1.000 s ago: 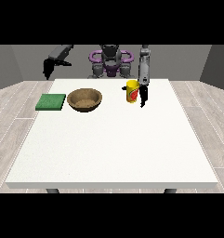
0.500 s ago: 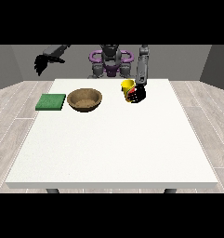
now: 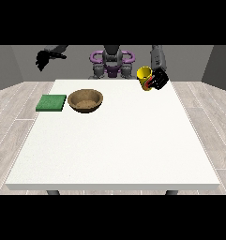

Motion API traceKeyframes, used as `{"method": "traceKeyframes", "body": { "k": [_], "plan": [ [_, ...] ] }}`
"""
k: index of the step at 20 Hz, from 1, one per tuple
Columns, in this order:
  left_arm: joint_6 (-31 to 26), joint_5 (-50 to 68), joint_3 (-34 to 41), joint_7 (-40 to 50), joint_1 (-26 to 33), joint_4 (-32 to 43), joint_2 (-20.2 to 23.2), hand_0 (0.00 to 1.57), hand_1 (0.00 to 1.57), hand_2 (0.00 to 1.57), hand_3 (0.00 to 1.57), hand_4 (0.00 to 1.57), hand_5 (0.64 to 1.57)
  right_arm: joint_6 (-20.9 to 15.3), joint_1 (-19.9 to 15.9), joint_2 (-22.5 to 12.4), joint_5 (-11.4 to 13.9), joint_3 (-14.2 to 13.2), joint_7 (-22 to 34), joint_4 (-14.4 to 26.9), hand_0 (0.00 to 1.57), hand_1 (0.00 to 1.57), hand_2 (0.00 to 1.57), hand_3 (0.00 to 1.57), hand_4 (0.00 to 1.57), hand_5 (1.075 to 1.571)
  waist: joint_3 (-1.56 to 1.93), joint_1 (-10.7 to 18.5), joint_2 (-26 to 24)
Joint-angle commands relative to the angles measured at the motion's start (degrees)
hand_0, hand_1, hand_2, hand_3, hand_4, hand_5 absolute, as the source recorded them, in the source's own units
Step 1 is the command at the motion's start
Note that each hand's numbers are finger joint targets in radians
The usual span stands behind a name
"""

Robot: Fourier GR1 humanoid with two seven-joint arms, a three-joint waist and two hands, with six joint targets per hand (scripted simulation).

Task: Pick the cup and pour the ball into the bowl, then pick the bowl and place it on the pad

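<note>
Front view: cup [image 3: 144,77] in hand [image 3: 158,80] (seemingly tilted).

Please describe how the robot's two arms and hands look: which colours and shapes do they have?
Both hands are black: the hand at the view's left and the hand at the view's right. The visible forearm is grey and tube-shaped. No cables or markings are discernible.

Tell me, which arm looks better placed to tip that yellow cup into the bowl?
The robot's left: that robot hand already holds the cup, lifted and tilted. The other hangs off past the pad.
</note>
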Motion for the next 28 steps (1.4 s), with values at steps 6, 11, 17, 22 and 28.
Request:
{"method": "traceKeyframes", "body": {
  "k": [6,11,17,22,28],
  "plan": [
    [0.00,-12.49,-7.11,19.68,-10.00,-1.35,2.16,1.49,1.49,1.57,1.57,1.57,1.273,3.65,-0.80,-2.73,-0.66,-2.22,-3.82,6.85,0.00,0.00,0.00,0.00,0.00,1.568,-0.20,0.92,-0.61],
    [1.64,-19.86,-11.03,28.59,-14.22,-2.14,-0.87,1.49,1.49,1.57,1.57,1.53,1.287,2.07,-2.61,-1.98,0.93,-1.35,-4.26,8.63,0.00,0.00,0.00,0.00,0.00,1.569,-0.19,0.89,-0.57],
    [4.47,-34.81,-20.36,41.29,-17.49,1.33,-4.85,1.54,1.54,1.57,1.57,1.57,1.165,3.45,-3.03,-2.11,-0.23,-0.88,-1.12,9.45,0.00,0.00,0.00,0.00,0.00,1.570,-0.14,-1.05,-5.16],
    [1.60,-46.20,-28.10,46.89,-20.86,3.09,-5.97,1.54,1.54,1.57,1.57,1.48,1.334,5.60,-1.48,-3.25,-0.25,-2.14,-5.49,12.12,0.00,0.00,0.00,0.00,0.00,1.571,-0.11,-1.67,-4.54],
    [-6.60,-56.42,-37.15,49.82,-24.60,4.83,-10.40,1.50,1.50,1.57,1.57,1.57,1.056,7.48,-1.92,-4.70,-0.44,-2.94,-7.55,14.61,0.00,0.00,0.00,0.00,0.00,1.571,-0.12,-2.32,-2.57]
  ]
}}
